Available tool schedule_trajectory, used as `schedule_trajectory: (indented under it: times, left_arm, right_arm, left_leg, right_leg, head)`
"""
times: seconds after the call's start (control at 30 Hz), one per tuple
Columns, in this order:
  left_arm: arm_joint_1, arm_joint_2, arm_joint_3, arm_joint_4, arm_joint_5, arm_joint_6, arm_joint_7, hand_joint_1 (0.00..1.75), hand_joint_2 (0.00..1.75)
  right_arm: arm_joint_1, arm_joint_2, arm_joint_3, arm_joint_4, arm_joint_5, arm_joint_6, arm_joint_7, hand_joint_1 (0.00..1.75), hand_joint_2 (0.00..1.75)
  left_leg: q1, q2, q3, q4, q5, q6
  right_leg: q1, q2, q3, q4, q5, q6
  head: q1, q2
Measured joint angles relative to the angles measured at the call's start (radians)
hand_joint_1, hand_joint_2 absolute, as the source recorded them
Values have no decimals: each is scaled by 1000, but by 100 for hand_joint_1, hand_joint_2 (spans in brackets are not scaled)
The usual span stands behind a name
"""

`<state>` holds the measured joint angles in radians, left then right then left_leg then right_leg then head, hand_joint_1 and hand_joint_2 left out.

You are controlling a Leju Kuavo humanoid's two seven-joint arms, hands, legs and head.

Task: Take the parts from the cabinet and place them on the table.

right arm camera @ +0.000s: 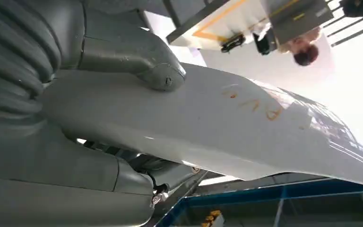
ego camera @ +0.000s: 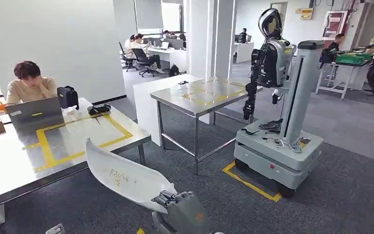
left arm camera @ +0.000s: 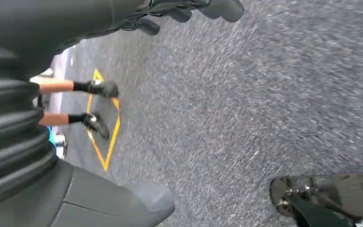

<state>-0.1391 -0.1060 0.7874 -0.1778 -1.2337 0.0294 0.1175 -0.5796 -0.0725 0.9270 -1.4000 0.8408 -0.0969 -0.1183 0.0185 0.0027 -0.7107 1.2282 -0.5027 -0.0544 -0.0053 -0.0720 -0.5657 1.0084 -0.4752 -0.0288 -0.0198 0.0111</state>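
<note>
Gripping a smooth, curved white panel (ego camera: 126, 176): the grey right hand (ego camera: 173, 201).

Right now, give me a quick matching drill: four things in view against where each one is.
Things:
1. white part
2. laptop
3. other robot
4. left hand

Places:
A. on the taped table
B. hanging over the grey carpet
C. on a wheeled base beside the far steel table
D. held in the right hand

Pairs: 1-D, 2-A, 3-C, 4-B

Seated person (ego camera: 28, 83) behind laptop (ego camera: 35, 112)
</note>
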Motion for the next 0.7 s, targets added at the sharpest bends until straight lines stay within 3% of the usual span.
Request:
schedule_trajectory:
  times: [0.03, 0.07, 0.1, 0.13, 0.23, 0.27, 0.3, 0.33, 0.37, 0.4, 0.43, 0.47, 0.5, 0.53, 0.57, 0.6, 0.7]
  left_arm:
    - [0, 2, 0, 0, 0, 1, 0, 0, 175]
    - [-2, 2, 0, 0, 0, 2, 0, 0, 175]
    - [-4, 1, 0, 0, 0, 2, 0, 0, 175]
    - [-4, 1, 0, -1, 0, 2, 0, 0, 175]
    - [0, 1, 3, 0, 5, 2, 5, 0, 175]
    - [1, 1, 7, -1, 5, 2, 7, 0, 175]
    - [-1, 2, 9, -1, 6, 2, 10, 0, 175]
    - [-4, 2, 10, -1, 6, 3, 10, 0, 175]
    - [-6, 2, 10, -1, 6, 4, 12, 0, 175]
    - [-5, 1, 10, -1, 6, 4, 14, 0, 175]
    - [-4, 1, 11, -1, 6, 4, 14, 0, 175]
    - [-2, 1, 12, -1, 6, 4, 17, 0, 175]
    - [-2, 2, 14, -1, 6, 5, 17, 0, 175]
    - [-3, 2, 14, -1, 6, 5, 17, 0, 175]
    - [-4, 2, 14, -1, 6, 5, 18, 0, 175]
    - [-4, -1, 14, -1, 6, 6, 19, 0, 175]
    - [-3, -1, 15, -1, 4, 7, 23, 0, 175]
  right_arm:
    - [0, 0, 0, 0, 0, 0, 0, 175, 175]
    - [-1, 0, 0, 0, -1, 0, 1, 175, 175]
    - [-2, 0, 0, 0, -3, -1, 2, 175, 175]
    - [-1, 0, 0, 0, -3, -1, 3, 175, 175]
    - [-3, 0, -1, 0, -4, -5, 11, 175, 175]
    - [-4, -2, -3, 0, -4, -7, 10, 175, 175]
    - [-7, -3, -6, 0, -5, -14, 10, 175, 175]
    - [-10, -8, -10, 0, -6, -18, 10, 175, 175]
    - [-10, -15, -11, 0, -6, -19, 10, 175, 175]
    - [-9, -22, -11, 0, -6, -19, 10, 175, 175]
    - [-8, -25, -11, 2, -6, -19, 10, 175, 175]
    - [-9, -26, -11, 2, -6, -19, 10, 175, 175]
    - [-9, -26, -12, 2, -6, -19, 10, 175, 175]
    - [-10, -26, -13, 2, -6, -19, 10, 175, 175]
    - [-12, -26, -15, 2, -6, -20, 10, 175, 175]
    - [-15, -28, -16, 2, -6, -21, 10, 175, 175]
    - [-20, -29, -23, 2, -6, -24, 10, 175, 175]
  left_leg:
    - [1, 21, 59, -104, 42, -1]
    - [-1, 74, 101, -188, 49, -1]
    - [-9, 76, 106, -186, 45, 13]
    - [-7, 59, 102, -185, 48, 28]
    - [-7, 27, 97, -187, 54, 46]
    - [-1, 16, 97, -190, 58, 53]
    - [1, 6, 94, -190, 60, 57]
    - [1, -3, 91, -190, 63, 62]
    - [1, -18, 88, -190, 64, 64]
    - [0, -33, 85, -189, 66, 65]
    - [0, -46, 83, -189, 68, 65]
    - [0, -60, 81, -188, 70, 63]
    - [0, -75, 81, -188, 72, 61]
    - [0, -90, 81, -188, 75, 58]
    - [0, -103, 81, -188, 77, 55]
    - [-1, -113, 77, -188, 81, 49]
    - [7, -144, 66, -197, 94, 27]
  right_leg:
    - [-2, -15, 0, 6, -4, 5]
    - [1, -25, 0, 16, -11, 12]
    - [9, -33, -3, 21, -17, 19]
    - [10, -41, -3, 20, -17, 22]
    - [9, -71, 4, 19, -19, 34]
    - [3, -41, 1, 31, -31, 44]
    - [0, 13, -15, 70, -61, 49]
    - [-3, 47, -48, 142, -102, 52]
    - [-3, 63, -92, 240, -145, 55]
    - [-2, 67, -130, 316, -171, 55]
    - [-2, 68, -148, 348, -172, 53]
    - [-2, 70, -142, 328, -149, 49]
    - [-2, 73, -111, 266, -110, 44]
    - [-2, 83, -62, 168, -60, 38]
    - [-2, 112, -17, 79, -23, 31]
    - [-2, 162, 6, 24, -33, 24]
    - [7, 128, 2, 21, -24, 25]
  head:
    - [0, 0]
    - [-1, 0]
    - [-2, 0]
    - [1, 0]
    - [2, 0]
    - [2, 0]
    - [3, 0]
    - [4, 0]
    - [4, 0]
    - [5, 0]
    - [5, 0]
    - [5, 0]
    - [5, 0]
    - [5, 0]
    - [5, 0]
    - [4, 0]
    - [8, 0]
